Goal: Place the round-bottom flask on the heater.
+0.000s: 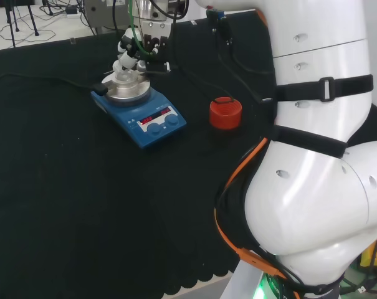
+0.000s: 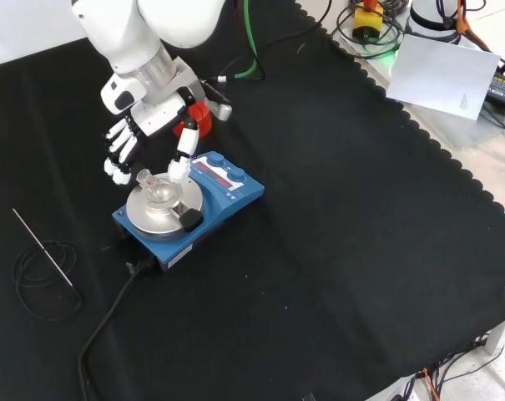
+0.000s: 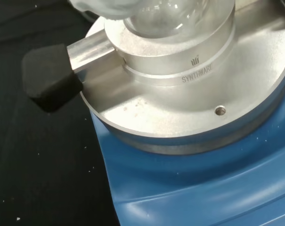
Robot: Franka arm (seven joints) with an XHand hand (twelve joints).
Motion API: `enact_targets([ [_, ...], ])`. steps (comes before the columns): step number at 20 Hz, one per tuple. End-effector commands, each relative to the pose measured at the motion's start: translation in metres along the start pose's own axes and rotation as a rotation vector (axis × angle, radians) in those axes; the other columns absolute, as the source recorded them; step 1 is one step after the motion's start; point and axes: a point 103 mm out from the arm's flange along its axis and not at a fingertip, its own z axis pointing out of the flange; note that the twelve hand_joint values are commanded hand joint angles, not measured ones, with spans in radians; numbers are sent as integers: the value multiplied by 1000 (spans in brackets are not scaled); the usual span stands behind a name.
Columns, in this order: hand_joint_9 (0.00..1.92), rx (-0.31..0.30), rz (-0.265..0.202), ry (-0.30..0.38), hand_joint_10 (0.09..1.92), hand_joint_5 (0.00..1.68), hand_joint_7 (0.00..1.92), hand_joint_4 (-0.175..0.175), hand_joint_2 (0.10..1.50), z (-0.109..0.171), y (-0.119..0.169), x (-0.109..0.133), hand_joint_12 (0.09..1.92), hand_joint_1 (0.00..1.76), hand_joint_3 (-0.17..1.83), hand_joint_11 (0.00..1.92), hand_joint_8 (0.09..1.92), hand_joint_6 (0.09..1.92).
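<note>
The clear round-bottom flask sits in the silver metal block on the blue heater, with its neck tilted to the left in the front view. The hand hovers just above and behind it. The fingers hang relaxed to the left of the neck, and the thumb reaches down on the right. Neither plainly touches the glass. In the head view the hand is over the flask on the heater. The wrist view has the flask's bulb seated in the block.
A red ribbed stand stands on the cloth right of the heater in the head view. A black-capped handle sticks out of the block. The heater's cable runs toward the front, and a thin rod on a wire coil lies at the left.
</note>
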Motion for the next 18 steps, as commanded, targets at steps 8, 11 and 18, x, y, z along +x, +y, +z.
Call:
enact_targets([
  [8, 251, 17, 14, -5, 770, 203, 0, -18, 929, -2, -6, -5, 1351, 836, -175, 0, 623, 87],
  [11, 252, 2, 19, 1, 772, 203, 2, -18, 928, -11, -13, -9, 1349, 832, -175, 0, 624, 87],
  [18, 256, -31, 28, 6, 775, 204, 8, -19, 929, -28, -37, -15, 1343, 825, -175, 0, 629, 87],
])
